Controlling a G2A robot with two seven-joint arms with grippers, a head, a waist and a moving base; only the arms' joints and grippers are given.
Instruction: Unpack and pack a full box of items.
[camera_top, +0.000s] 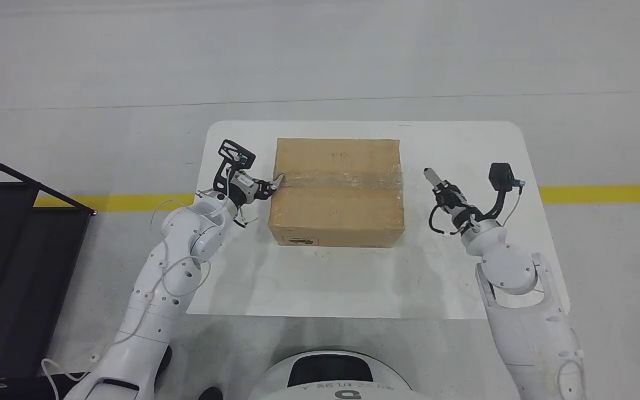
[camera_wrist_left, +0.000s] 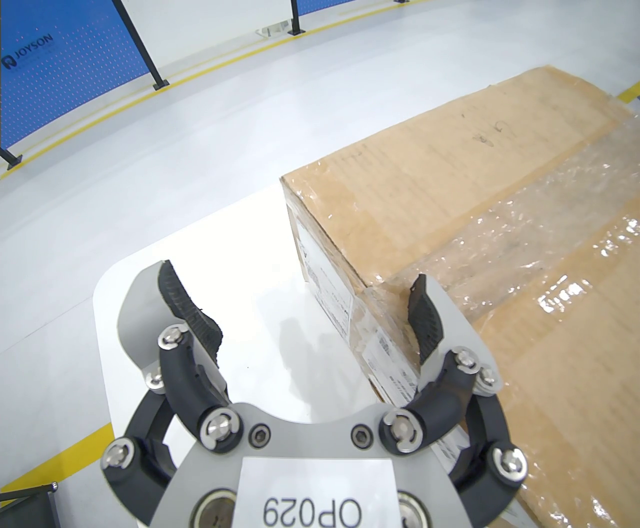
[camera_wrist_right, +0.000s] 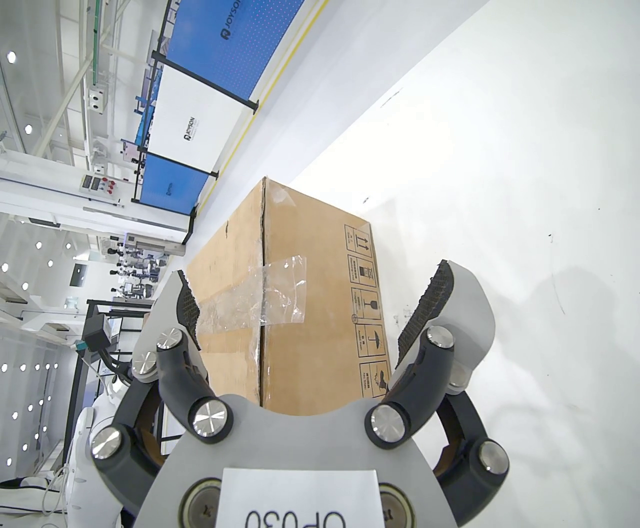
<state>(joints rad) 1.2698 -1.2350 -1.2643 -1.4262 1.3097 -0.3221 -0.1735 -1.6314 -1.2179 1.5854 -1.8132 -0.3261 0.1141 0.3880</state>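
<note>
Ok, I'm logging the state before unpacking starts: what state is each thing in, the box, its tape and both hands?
Box: shut, flaps down.
Tape: over the top seam, wrinkled.
Left hand: open, at the box's top edge by the tape.
Right hand: open, apart from the box, facing its end.

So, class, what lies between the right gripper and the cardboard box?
Only bare white table; the top view shows the right gripper apart from the box.
</note>
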